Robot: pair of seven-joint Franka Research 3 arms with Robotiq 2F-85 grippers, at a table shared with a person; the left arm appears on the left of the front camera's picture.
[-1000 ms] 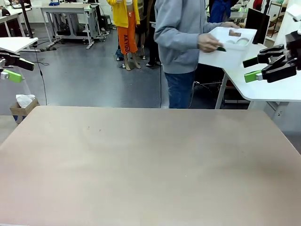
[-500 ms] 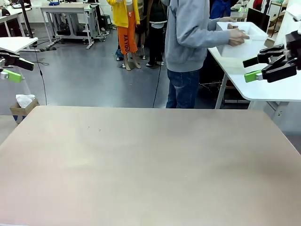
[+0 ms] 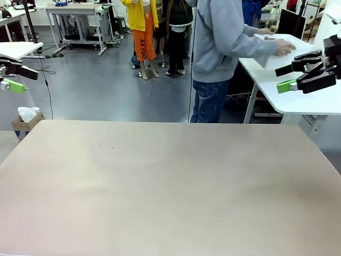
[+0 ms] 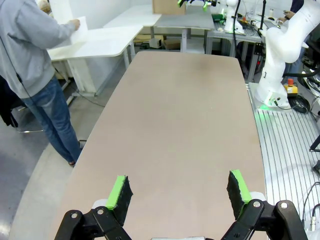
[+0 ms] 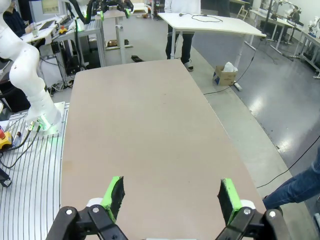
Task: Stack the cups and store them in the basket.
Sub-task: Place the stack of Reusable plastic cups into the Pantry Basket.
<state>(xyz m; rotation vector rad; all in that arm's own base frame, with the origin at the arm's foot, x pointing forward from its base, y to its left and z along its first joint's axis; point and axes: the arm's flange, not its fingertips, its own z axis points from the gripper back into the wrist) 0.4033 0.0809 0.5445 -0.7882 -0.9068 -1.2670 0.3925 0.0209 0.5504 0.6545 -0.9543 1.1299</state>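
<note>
Left gripper [image 3: 11, 77] at far left edge, raised above the floor beside the desk [image 3: 160, 181]; in its wrist view the fingers are spread wide over the bare desk top, nothing between them. Person in grey sweatshirt [image 3: 224, 37] and jeans stands past the far desk edge, right of centre, turned toward a white side table [image 3: 303, 101]. Hand [image 3: 285, 47] rests on the white basket [image 3: 277, 56] sitting on that side table. Right gripper [image 3: 290, 77] hangs raised at far right, fingers spread, empty.
</note>
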